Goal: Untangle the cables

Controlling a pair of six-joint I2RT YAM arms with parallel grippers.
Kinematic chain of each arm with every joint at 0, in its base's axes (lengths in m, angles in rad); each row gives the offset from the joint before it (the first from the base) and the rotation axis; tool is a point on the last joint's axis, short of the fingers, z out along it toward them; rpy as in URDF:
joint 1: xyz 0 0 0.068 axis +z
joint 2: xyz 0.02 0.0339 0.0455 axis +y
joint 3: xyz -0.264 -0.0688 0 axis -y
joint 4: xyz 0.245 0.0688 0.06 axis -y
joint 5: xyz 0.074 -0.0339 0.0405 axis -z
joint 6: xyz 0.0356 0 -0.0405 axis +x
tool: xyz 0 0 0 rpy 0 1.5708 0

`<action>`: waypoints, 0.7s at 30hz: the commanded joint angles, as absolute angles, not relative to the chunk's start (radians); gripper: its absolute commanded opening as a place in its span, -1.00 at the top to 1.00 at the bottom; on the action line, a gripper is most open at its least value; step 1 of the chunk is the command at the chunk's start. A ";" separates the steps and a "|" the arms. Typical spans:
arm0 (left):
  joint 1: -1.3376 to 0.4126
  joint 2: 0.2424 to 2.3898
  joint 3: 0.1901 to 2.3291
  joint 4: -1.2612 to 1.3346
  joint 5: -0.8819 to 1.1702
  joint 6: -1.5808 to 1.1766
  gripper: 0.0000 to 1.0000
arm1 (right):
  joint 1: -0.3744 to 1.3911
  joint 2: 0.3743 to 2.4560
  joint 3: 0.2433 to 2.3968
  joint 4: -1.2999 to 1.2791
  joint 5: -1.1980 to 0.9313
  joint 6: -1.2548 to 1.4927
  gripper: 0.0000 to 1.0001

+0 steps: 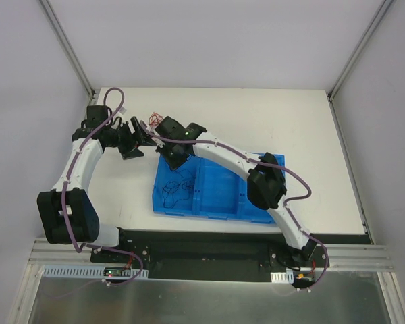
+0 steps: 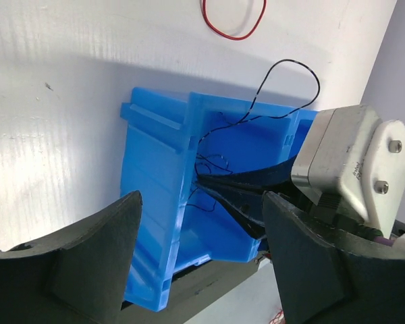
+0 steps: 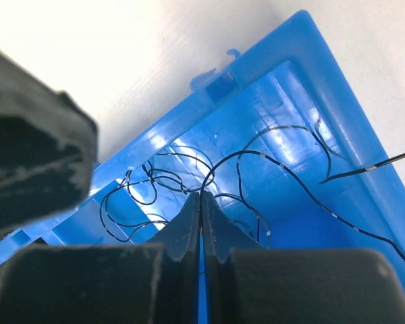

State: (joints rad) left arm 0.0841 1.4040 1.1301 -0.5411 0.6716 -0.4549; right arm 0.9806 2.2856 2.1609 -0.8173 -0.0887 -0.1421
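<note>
Thin black cables [image 3: 155, 179] lie tangled in the left compartment of the blue tray [image 3: 304, 40]; they also show in the top view [image 1: 175, 190]. My right gripper [image 3: 201, 197] is shut on one black cable just above the tangle, over the tray's far left corner [image 1: 170, 160]. That cable arches up over the tray's rim [image 2: 293, 71]. A red cable [image 2: 233, 30] lies looped on the table behind the tray, also in the top view [image 1: 154, 116]. My left gripper [image 2: 201, 202] is open and empty, left of the right gripper [image 1: 142, 133]. No magenta cable shows.
The tray [image 1: 219, 196] has three compartments; the middle and right ones hold no cables that I can see. The right arm [image 1: 223, 152] reaches across the tray from the right. White walls with metal posts [image 1: 67, 47] bound the table at the back.
</note>
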 commanded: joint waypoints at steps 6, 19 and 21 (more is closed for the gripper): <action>0.087 1.394 1.187 -0.568 0.626 -0.400 -0.43 | 0.985 2.221 2.241 -0.923 -0.115 -0.117 0.58; 0.066 1.517 1.310 -0.525 0.770 -0.391 -0.24 | 0.861 1.864 2.054 -0.945 -0.291 -0.003 -0.17; 0.023 1.523 1.328 -0.525 0.779 -0.380 -0.23 | 0.819 1.795 1.978 -0.890 -0.317 0.057 -0.17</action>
State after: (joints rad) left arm 0.0784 1.5135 1.2644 -0.5526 0.6861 -0.4225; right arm 0.8982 1.9549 2.0823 -0.9428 -0.2619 -0.0551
